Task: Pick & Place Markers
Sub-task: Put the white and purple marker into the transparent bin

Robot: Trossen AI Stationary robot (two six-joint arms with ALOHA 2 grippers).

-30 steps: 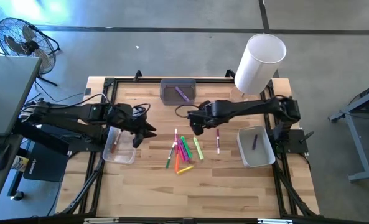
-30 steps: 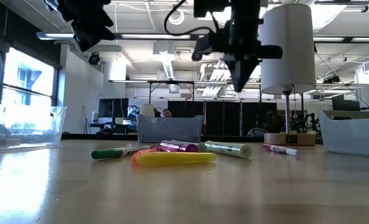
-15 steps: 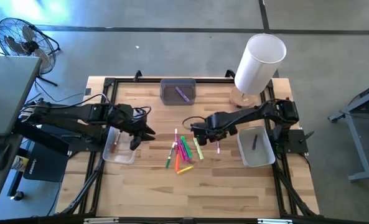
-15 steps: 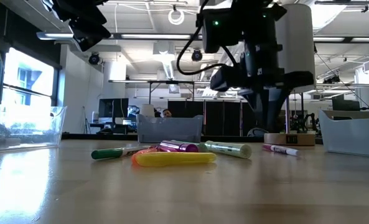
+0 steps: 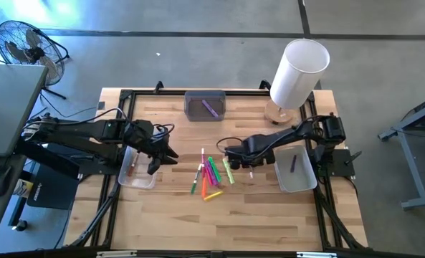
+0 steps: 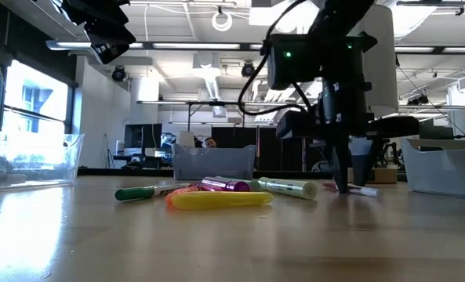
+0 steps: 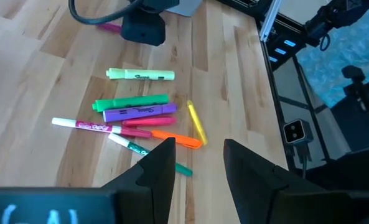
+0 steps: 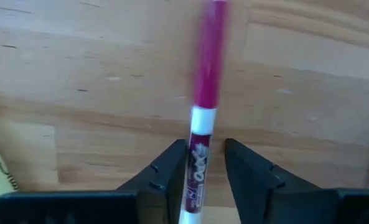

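One white-barrelled magenta marker (image 8: 201, 118) is straddled by the right gripper (image 8: 203, 163), fingers narrowly parted; the high, low and left wrist views show the pile (image 5: 212, 174) beside it.

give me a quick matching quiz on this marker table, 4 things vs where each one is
Things:
1. right gripper
2. left gripper
3. purple marker
4. white tube

Places:
A. in the dark bin at the table's far edge
B. standing at the far right corner
C. fingers either side of a pink marker
D. above the clear bin on the left

Pairs: 1-C, 2-D, 3-A, 4-B
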